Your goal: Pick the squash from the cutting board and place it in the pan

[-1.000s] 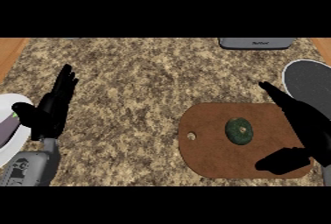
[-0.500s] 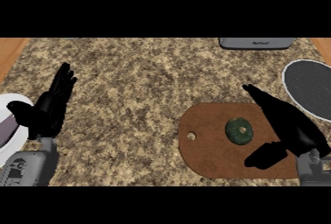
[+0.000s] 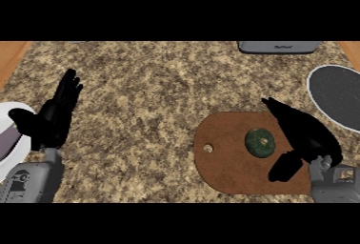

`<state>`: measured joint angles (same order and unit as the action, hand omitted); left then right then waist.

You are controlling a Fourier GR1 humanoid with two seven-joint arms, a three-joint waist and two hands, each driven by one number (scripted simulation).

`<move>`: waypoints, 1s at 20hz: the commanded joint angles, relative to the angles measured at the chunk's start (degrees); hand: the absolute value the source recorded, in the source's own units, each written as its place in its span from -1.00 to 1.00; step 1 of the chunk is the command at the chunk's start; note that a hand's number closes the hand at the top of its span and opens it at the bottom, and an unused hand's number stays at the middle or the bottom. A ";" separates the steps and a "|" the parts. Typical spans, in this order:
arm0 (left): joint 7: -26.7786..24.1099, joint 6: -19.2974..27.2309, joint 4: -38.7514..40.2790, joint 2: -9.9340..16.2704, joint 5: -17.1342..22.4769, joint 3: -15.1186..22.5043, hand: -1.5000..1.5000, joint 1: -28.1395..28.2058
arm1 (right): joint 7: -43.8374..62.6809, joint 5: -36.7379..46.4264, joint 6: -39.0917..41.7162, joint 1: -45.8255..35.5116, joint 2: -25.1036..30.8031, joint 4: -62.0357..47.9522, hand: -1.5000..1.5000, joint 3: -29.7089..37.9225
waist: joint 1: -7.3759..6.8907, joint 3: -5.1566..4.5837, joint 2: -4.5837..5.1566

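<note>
1. The squash [image 3: 260, 142], dark green and rounded, lay on the brown cutting board [image 3: 225, 167], near the board's middle. It was not yet held.
2. The right hand [image 3: 304, 136] hovered just beside the squash on its right, fingers straight and spread wide from the thumb, nothing between them.
3. The likeliest trouble was a closing that caught only the squash's near edge: being rounded, it would probably roll or skid across the smooth board rather than settle into the grasp (a low, domed shape gives fingers little to close on).
4. A second risk was the thumb, which sat low near the board's lower right; if it came down on the wood first, the board itself might shift.
5. The pan [image 3: 339, 97], a dark round dish with a pale rim, sat near the board's upper right, partly cut off by the view's edge. Nothing stood between it and the squash, so the carry looked unobstructed, though a release too near the rim could leave the squash outside.
6. The left hand [image 3: 49, 119] rested open, fingers up, at the left edge, beside a white bowl [image 3: 8, 143] only partly in view.
7. A grey object [image 3: 277, 46] lay at the counter's far edge, well apart from the work.
</note>
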<state>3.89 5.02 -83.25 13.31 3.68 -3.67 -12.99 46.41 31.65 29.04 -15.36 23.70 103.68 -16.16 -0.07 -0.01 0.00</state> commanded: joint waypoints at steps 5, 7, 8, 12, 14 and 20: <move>-2.36 -0.30 0.67 -1.49 -2.19 -0.43 0.00 0.57 | -6.36 6.55 -0.90 -0.02 -4.09 -8.30 -1.00 0.68 | -0.01 0.01 0.03; 1.44 1.84 -3.82 -2.69 -3.90 1.37 0.00 1.26 | -6.80 7.24 0.01 -3.93 -4.76 -13.22 -1.00 1.79 | -0.26 0.02 0.03; 0.80 -0.98 -1.83 -0.72 -1.69 -1.48 0.00 -0.38 | -2.81 6.59 3.54 -4.51 -6.96 -9.18 -1.00 1.75 | -0.07 0.00 0.00; -1.45 -1.09 -1.75 -1.95 -2.48 -1.20 0.00 2.53 | -6.64 10.80 1.33 -1.53 -6.86 -11.96 -1.00 1.29 | -0.06 0.01 -0.01; -1.34 -1.95 -0.94 -2.12 -1.67 -1.88 0.00 1.62 | -6.36 10.25 3.38 -1.90 -8.00 -12.21 -1.00 2.23 | -0.01 0.00 -0.01; 2.48 -1.12 -4.48 -1.29 -3.31 -2.23 0.00 1.28 | -9.67 11.15 5.30 -0.19 -7.76 -14.42 -1.00 3.55 | -0.04 0.01 -0.03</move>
<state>5.65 3.71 -85.17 11.72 1.08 -5.37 -13.17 37.42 41.86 32.98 -16.35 16.87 90.08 -13.07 -0.07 0.00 0.00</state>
